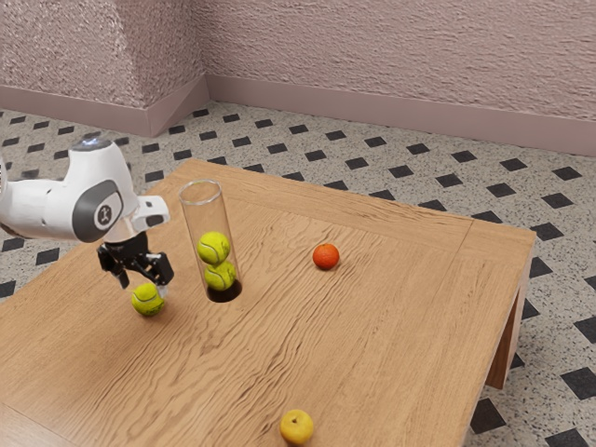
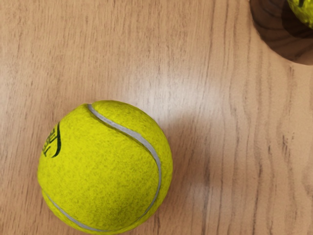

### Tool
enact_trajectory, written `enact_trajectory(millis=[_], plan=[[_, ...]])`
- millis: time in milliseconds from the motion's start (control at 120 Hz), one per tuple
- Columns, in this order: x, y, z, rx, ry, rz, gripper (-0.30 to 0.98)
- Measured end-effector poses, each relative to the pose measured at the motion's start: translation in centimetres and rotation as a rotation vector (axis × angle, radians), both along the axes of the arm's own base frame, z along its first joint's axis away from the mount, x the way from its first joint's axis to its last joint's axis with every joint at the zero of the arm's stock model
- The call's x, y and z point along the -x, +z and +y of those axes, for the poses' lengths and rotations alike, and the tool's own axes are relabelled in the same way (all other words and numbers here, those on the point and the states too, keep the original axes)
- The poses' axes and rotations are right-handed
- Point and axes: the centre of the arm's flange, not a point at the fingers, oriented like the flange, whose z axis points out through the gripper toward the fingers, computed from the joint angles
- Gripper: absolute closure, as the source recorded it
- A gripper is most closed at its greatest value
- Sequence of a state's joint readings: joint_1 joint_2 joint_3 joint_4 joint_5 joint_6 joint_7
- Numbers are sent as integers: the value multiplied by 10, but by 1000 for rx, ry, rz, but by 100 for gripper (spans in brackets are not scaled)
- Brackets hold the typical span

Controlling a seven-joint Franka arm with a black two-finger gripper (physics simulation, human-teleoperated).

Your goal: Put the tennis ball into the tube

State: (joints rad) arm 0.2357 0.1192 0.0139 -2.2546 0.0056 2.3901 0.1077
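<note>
The black fingers (image 1: pixel 162 270) stand wide apart, empty, above the yellow-green felt tennis ball (image 1: pixel 147 301) on the brown wooden desk (image 1: pixel 391 326). Caution: off-centre closure may roll the ball toward the clear cylindrical tube (image 1: pixel 207 215), nearby; a low transfer may topple it.

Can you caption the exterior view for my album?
Open end effector above a tennis ball, near a tube holding two more.
</note>
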Motion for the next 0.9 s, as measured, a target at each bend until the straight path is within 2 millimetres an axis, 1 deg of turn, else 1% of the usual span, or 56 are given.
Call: enact_trajectory(millis=[67,183,425,492,692,900], plan=[[-1,-11,11,-4,17,-8,0],[-3,-25,21,-11,30,-18,0],[-11,-50,23,-16,24,-26,0],[-13,-55,24,-18,22,-27,4],[-17,-59,25,-24,17,-42,21],[-18,-56,25,-28,22,-51,31]])
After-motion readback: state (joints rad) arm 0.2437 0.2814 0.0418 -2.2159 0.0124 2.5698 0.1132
